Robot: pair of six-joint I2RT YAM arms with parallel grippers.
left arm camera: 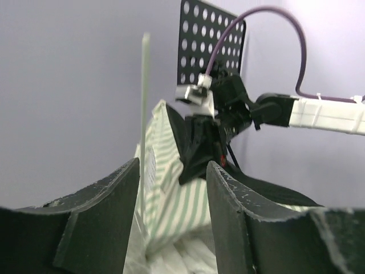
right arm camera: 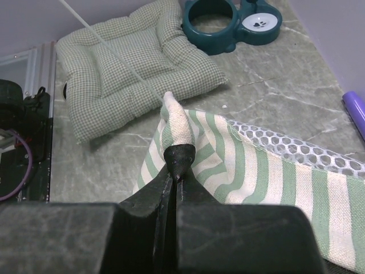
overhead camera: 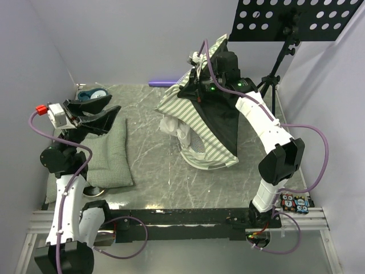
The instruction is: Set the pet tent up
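Observation:
The pet tent (overhead camera: pixel 199 123), green-and-white striped with black lining and white mesh, hangs half-raised over the table's middle right. My right gripper (overhead camera: pixel 198 84) is shut on its top edge and holds it up; in the right wrist view the jaws pinch a black-tipped fabric fold (right arm camera: pixel 179 155), with a thin white pole (right arm camera: pixel 114 51) running up left from it. My left gripper (overhead camera: pixel 98 111) is open and empty, raised over the green-checked cushion (overhead camera: pixel 111 151) at the left. In the left wrist view it faces the tent (left arm camera: pixel 171 194), and a white pole (left arm camera: pixel 144 103) stands upright.
A teal double pet bowl (overhead camera: pixel 91 95) sits at the back left, also in the right wrist view (right arm camera: pixel 231 20). A purple object (overhead camera: pixel 161 84) lies at the back. A black music stand (overhead camera: pixel 285 25) stands at the back right. Walls close in on both sides.

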